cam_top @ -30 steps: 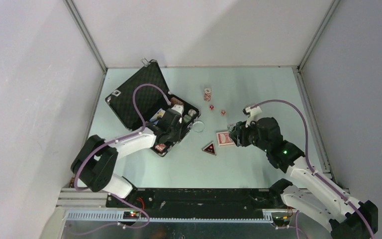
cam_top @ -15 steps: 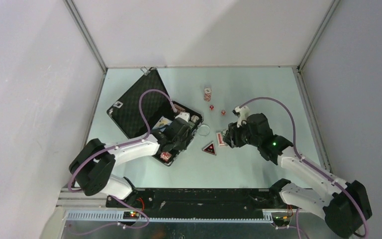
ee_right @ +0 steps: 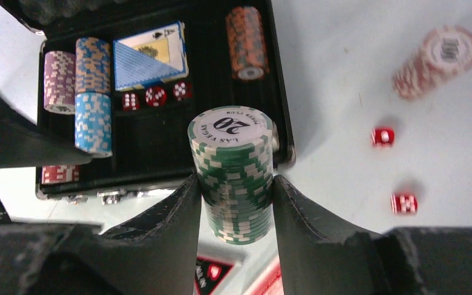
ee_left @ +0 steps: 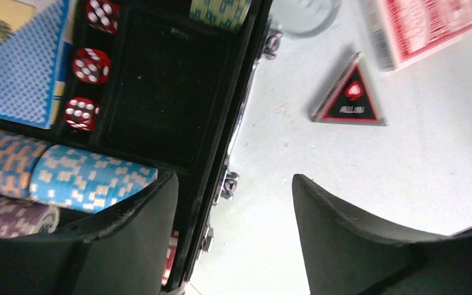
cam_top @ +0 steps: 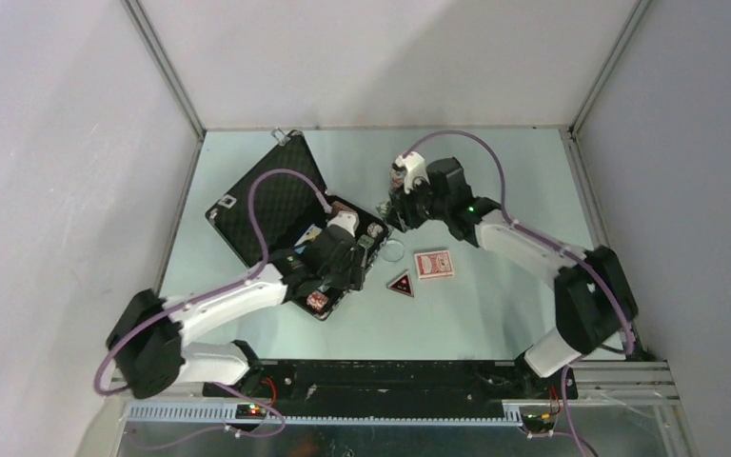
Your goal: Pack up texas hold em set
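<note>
1. Briefcase (cam_top: 265, 190): one, lying open on the left half of the table (cam_top: 514, 314). Inside we count three red dice (ee_left: 90, 66) and one blue deck (ee_right: 150, 58).
2. Right gripper (ee_right: 235, 181): clenched on one green chip stack (ee_right: 230, 132), near the case's corner.
3. Left gripper (ee_left: 233, 178): jaws apart, empty, over the case's latch rim.
4. Loose on the table we count two more dice (ee_right: 382, 136), one red deck (cam_top: 434, 264), one triangle (cam_top: 401, 284) and one pink chip stack (ee_right: 436, 58).

The black rectangular briefcase (cam_top: 265, 195) shows a matt, bumpy, weave-like pattern inside its lid, a dull black foam lining (ee_left: 160, 92) and shiny metal latches (ee_left: 229, 184). The green-and-white poker-chip stack (ee_right: 233, 178) looks like smooth plastic with a printed top label. The red dice (ee_left: 90, 65) are glossy. The pale green table (cam_top: 543, 181) is smooth and matt.
</note>
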`<move>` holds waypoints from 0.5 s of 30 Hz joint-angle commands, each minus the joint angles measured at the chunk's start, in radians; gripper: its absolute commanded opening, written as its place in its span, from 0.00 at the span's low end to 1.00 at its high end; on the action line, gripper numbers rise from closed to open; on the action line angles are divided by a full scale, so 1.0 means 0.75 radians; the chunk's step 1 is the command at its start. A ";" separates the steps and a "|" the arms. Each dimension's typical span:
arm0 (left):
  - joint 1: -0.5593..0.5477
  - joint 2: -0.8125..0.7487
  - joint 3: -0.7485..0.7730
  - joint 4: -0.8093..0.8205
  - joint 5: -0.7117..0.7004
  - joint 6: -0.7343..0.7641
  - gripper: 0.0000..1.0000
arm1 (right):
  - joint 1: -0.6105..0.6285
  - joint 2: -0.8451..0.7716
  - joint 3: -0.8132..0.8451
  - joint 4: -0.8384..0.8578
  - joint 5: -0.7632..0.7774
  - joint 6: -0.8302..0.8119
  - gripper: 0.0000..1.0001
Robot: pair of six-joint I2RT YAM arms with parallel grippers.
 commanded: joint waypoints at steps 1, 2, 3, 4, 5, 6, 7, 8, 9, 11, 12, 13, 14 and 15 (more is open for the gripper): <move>-0.006 -0.238 0.051 -0.023 -0.089 -0.011 0.77 | -0.003 0.192 0.252 0.122 -0.175 -0.137 0.00; -0.005 -0.318 0.044 -0.025 -0.103 -0.010 0.79 | -0.002 0.219 0.277 0.128 -0.184 -0.139 0.00; -0.004 -0.357 0.028 -0.025 -0.133 -0.011 0.81 | -0.002 0.278 0.330 0.131 -0.185 -0.141 0.00; -0.002 -0.435 0.018 -0.027 -0.146 -0.012 0.82 | 0.001 0.304 0.358 0.128 -0.185 -0.149 0.00; 0.001 -0.470 -0.004 -0.034 -0.172 -0.016 0.82 | 0.004 0.359 0.418 0.125 -0.185 -0.154 0.00; 0.009 -0.539 -0.023 -0.040 -0.186 -0.021 0.83 | 0.008 0.418 0.453 0.071 -0.185 -0.166 0.00; 0.014 -0.603 -0.032 -0.053 -0.217 -0.030 0.83 | 0.010 0.448 0.527 0.044 -0.188 -0.174 0.00; 0.026 -0.633 -0.053 -0.058 -0.249 -0.035 0.83 | 0.014 0.508 0.609 -0.017 -0.199 -0.189 0.00; 0.039 -0.692 -0.062 -0.070 -0.264 -0.045 0.83 | 0.016 0.540 0.653 -0.081 -0.212 -0.202 0.00; 0.059 -0.776 -0.098 -0.083 -0.309 -0.058 0.83 | 0.018 0.624 0.764 -0.156 -0.230 -0.215 0.00; 0.065 -0.801 -0.119 -0.086 -0.335 -0.062 0.83 | 0.019 0.668 0.816 -0.172 -0.232 -0.218 0.00; 0.080 -0.851 -0.130 -0.090 -0.344 -0.069 0.83 | 0.025 0.688 0.834 -0.189 -0.236 -0.226 0.00; 0.085 -0.876 -0.149 -0.095 -0.359 -0.072 0.83 | 0.027 0.716 0.857 -0.193 -0.236 -0.232 0.00; 0.097 -0.915 -0.157 -0.097 -0.367 -0.076 0.83 | 0.034 0.727 0.863 -0.192 -0.229 -0.244 0.00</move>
